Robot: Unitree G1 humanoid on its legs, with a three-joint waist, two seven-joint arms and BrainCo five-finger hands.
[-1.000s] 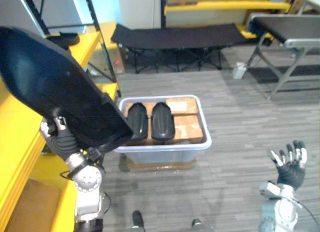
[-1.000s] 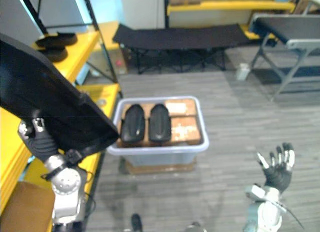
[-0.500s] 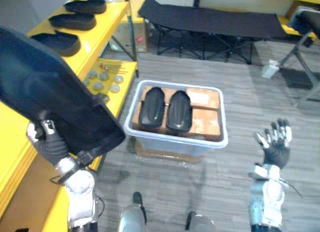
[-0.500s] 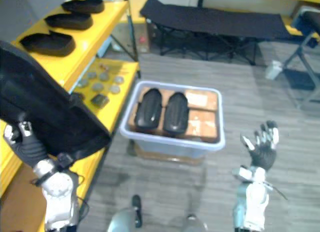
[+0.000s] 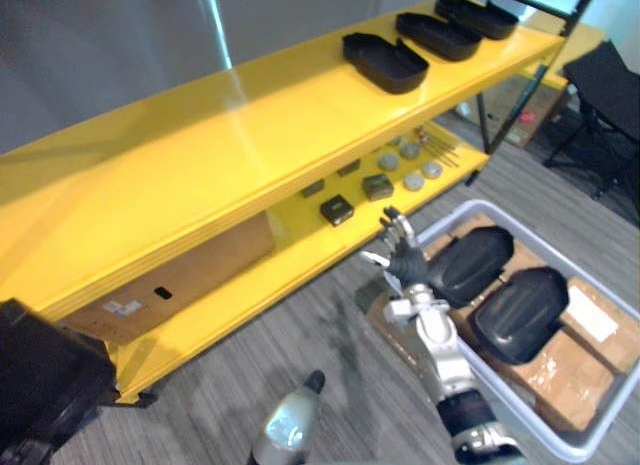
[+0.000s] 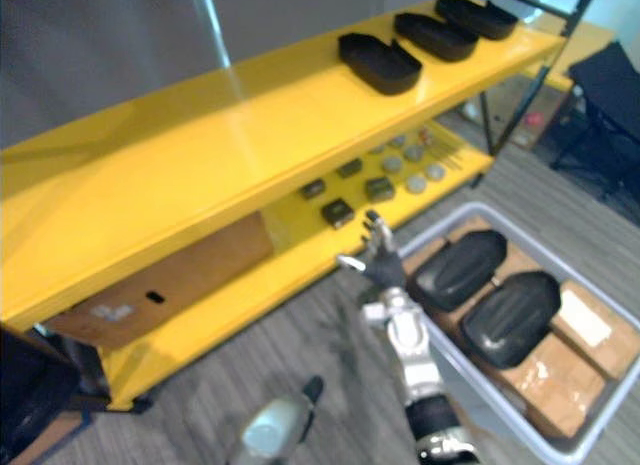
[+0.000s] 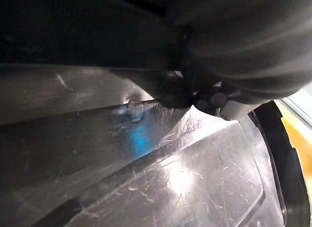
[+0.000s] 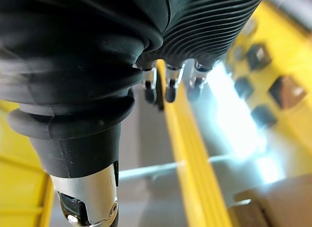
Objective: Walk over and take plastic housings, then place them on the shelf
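Plastic housing (image 7: 195,178): one large black shell lies right against the left hand (image 7: 229,46). The left wrist view looks onto its scratched, glossy inner face and raised rim from very close. In the head views the same dark shape sits at the lower left corner (image 5: 40,380), in front of the near end of the yellow shelf (image 5: 200,155). The left hand's fingers are against the shell, holding it.

Three more black housings lie in a row, open side up, at the far end of the top board: (image 5: 385,62), (image 5: 438,35) and (image 5: 477,17).

Two further housings, domed side up, lie side by side (image 5: 470,265) (image 5: 520,313) on cardboard (image 5: 560,375) inside a grey plastic bin (image 5: 585,445) on the floor beside the shelf.

The right hand (image 5: 405,263) is raised between the lower board's edge and the bin's near corner. Its fingers are spread loose and hold nothing.

On the lower board lie small dark blocks (image 5: 337,209), round discs (image 5: 410,175) and a flat cardboard box (image 5: 190,275).
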